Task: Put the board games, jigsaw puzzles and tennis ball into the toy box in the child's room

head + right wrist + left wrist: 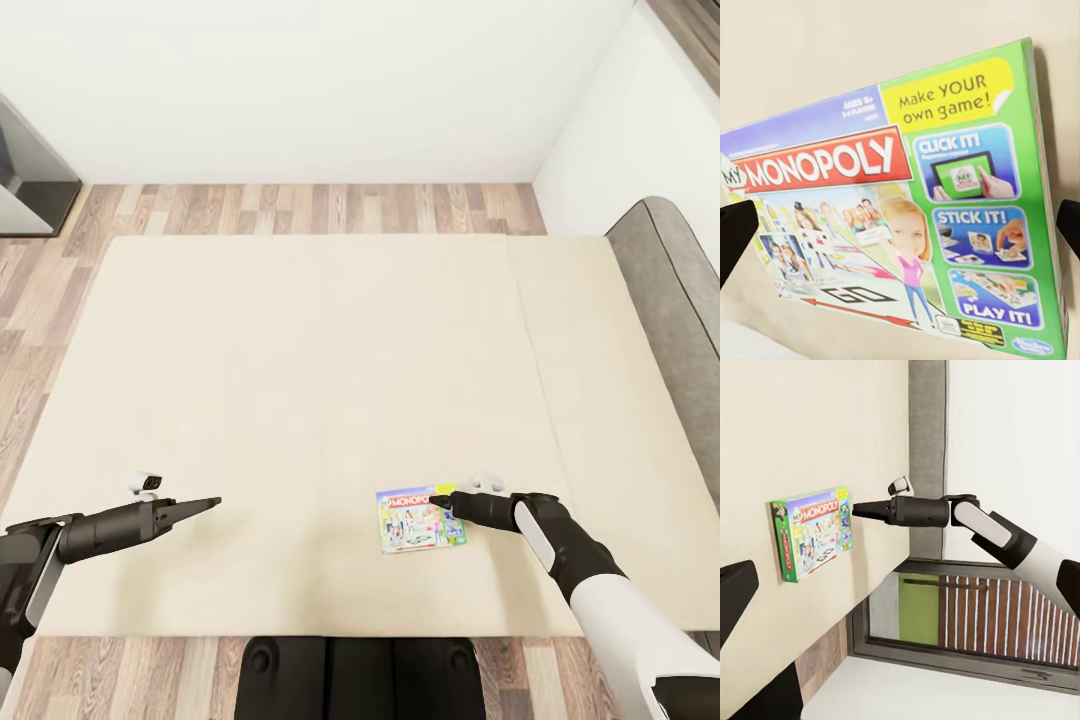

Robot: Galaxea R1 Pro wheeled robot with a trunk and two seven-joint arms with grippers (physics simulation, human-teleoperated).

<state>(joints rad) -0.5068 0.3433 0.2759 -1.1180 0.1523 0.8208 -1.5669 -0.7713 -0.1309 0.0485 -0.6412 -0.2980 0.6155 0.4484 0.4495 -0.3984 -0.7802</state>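
Beige bed, board game near its edge

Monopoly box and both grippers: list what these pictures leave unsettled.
- Right gripper: head view shows it at the Monopoly box, fingers merged; open or shut unclear.
- Left gripper: head view, too small to judge.
- Box underside: hidden against the bed.
- Box corner: cut off by the right wrist view's edge.
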